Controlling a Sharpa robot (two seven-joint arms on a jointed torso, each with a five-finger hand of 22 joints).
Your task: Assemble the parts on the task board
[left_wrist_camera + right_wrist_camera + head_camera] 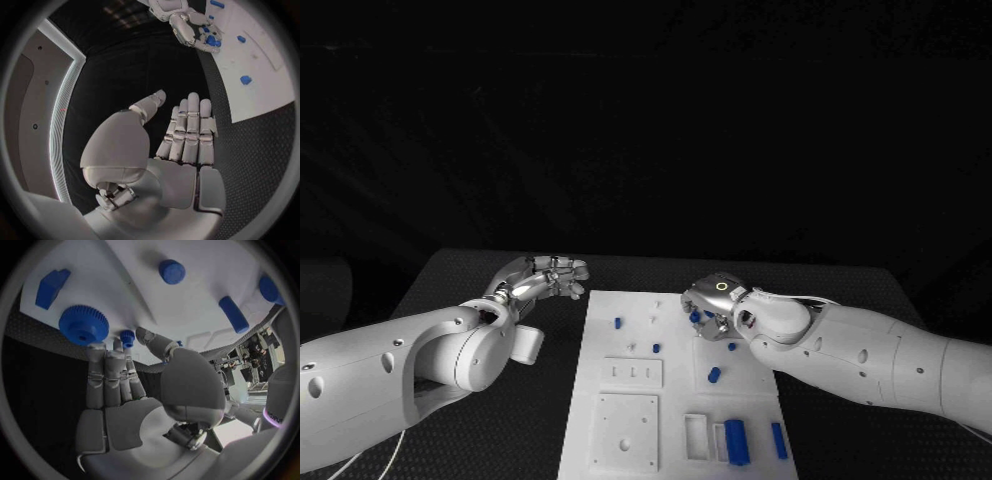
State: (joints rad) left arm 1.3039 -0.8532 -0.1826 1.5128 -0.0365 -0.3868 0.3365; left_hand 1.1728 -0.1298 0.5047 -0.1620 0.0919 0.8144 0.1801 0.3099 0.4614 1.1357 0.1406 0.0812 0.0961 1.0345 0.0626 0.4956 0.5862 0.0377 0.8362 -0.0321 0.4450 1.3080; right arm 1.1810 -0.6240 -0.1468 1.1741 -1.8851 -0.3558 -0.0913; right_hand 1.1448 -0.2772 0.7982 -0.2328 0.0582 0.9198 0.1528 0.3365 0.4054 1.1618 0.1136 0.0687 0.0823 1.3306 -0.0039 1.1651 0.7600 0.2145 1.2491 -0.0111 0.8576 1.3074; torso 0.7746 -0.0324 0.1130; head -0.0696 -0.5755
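The white task board point(626, 400) lies in the middle of the table, and part of it also shows in the left wrist view point(265, 80). My right hand point(714, 303) hovers over the board's far right part. In the right wrist view its thumb and a finger point(117, 355) are open around a small blue gear point(127, 336). Beside them a large blue gear point(84, 324) stands near the board's edge. A blue block point(51, 287), a round peg point(172, 271) and a cylinder point(234, 314) lie further on. My left hand point(548, 274) is off the board's far left corner, fingers straight and holding nothing point(187, 135).
Small blue parts point(714, 375) lie scattered on the board, and longer blue bars point(736, 440) sit in slots at its near right. A raised square plate point(625, 430) occupies the near left. The black table point(473, 265) surrounds the board.
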